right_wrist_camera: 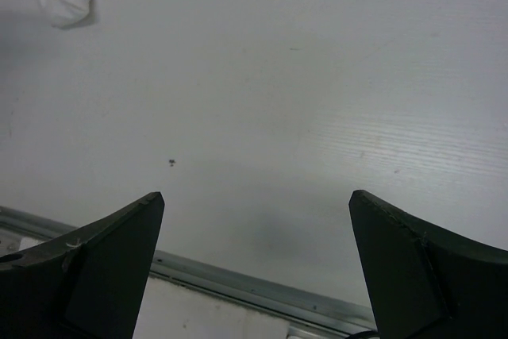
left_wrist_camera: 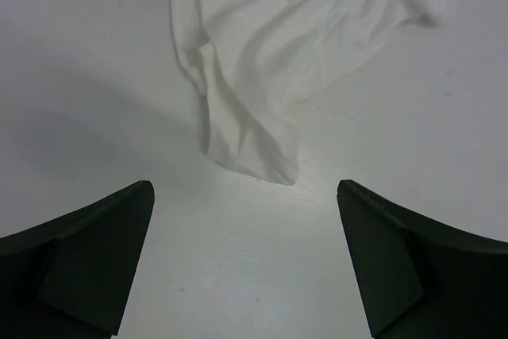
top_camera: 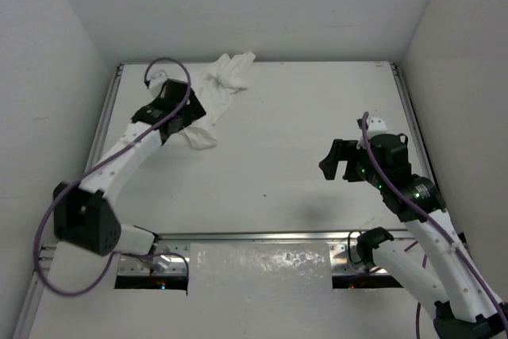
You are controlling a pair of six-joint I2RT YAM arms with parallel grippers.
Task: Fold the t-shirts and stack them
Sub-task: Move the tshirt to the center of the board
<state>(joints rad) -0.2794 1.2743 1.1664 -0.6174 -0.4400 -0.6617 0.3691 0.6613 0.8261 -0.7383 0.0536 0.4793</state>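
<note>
White tabletop (top_camera: 302, 109), white walls: your t-shirt (top_camera: 221, 89) lies bunched at the far-left part of it, nearly matching the surface. Its long axis runs on a diagonal from the rear edge down toward the near left, ending in a narrow tail. In the wrist view that tail lies just ahead of your left gripper (left_wrist_camera: 244, 190), roughly centred between the fingers, which stand wide apart, hold nothing and touch no cloth. Your right gripper (top_camera: 337, 161) hovers well apart over bare table on the right, also spread wide and empty. The left arm is clearly nearer, so I judge the first grab is its job: straight ahead onto the tail.
</note>
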